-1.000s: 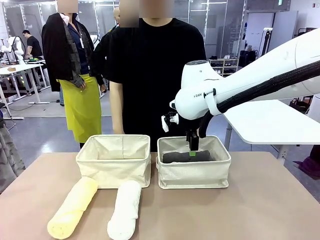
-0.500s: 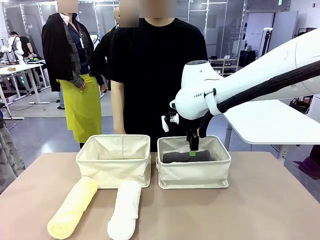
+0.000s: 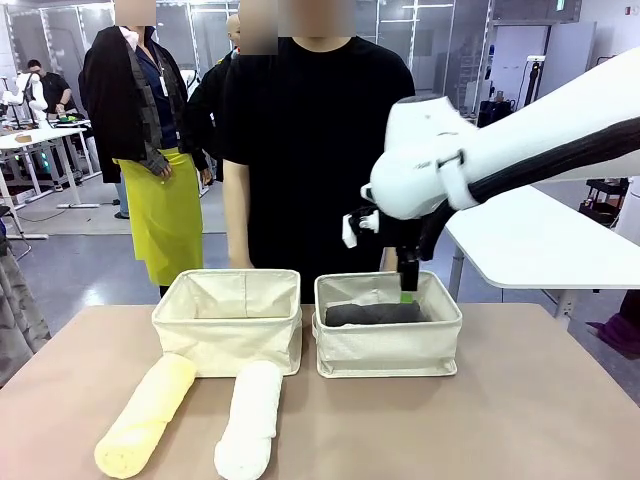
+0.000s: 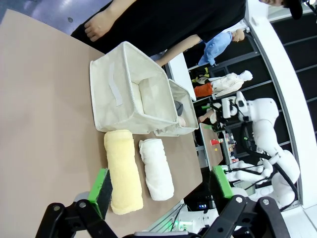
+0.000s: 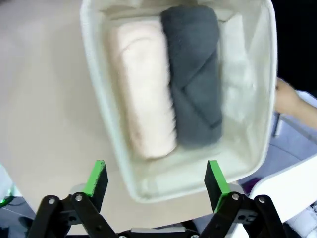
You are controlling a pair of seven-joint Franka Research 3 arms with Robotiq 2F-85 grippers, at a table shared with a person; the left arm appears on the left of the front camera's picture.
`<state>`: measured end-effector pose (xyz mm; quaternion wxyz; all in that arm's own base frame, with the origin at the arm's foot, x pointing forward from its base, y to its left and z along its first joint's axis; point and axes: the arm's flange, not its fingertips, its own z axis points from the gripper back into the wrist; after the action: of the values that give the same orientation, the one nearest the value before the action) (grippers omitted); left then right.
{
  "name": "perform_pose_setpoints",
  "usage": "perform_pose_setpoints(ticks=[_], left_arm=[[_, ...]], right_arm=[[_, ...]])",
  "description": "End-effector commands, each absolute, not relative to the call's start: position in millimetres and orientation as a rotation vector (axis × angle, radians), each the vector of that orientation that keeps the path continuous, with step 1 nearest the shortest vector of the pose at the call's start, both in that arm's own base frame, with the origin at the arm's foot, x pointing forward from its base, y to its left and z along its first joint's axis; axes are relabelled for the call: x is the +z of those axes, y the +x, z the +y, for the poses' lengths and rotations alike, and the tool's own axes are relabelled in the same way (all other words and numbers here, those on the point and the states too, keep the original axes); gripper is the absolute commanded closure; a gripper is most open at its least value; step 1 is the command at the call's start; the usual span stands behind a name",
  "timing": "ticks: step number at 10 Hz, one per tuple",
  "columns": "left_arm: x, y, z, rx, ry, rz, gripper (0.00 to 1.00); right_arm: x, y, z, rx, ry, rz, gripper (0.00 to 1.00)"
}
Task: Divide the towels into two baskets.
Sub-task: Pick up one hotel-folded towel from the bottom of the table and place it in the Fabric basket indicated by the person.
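A robotics lab, this: big white robot arm (image 3: 520, 150) over the brown tabletop (image 3: 520, 400), white metal-legged workbenches (image 3: 30, 138) on the grey floor (image 3: 90, 250), glass partition walls (image 3: 205, 40) behind.

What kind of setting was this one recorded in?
Probably a robotics lab or workshop hall: a white robot arm reaches over the brown table, with white workbenches and glass partition walls behind.

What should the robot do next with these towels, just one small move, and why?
Probably lower the open left tool onto the yellow rolled terry towel on the table. The right cream canvas basket already holds the dark grey roll and pinkish-beige roll, the left cream canvas basket looks empty, and the right tool hangs open above its basket.
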<state>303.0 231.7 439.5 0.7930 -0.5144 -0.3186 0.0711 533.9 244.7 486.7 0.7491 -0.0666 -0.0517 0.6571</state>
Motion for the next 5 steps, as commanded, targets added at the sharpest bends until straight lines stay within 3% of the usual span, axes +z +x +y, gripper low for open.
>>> perform_pose_setpoints(ticks=[1, 5], left_arm=[[442, 303, 234, 0.148, -1.126, -0.702, 0.0], [442, 303, 234, 0.148, -1.126, -0.702, 0.0]], right_arm=[[506, 470, 200, 1.289, 0.021, -0.133, 0.02], [516, 418, 34, 0.825, 0.571, -0.333, 0.02]])
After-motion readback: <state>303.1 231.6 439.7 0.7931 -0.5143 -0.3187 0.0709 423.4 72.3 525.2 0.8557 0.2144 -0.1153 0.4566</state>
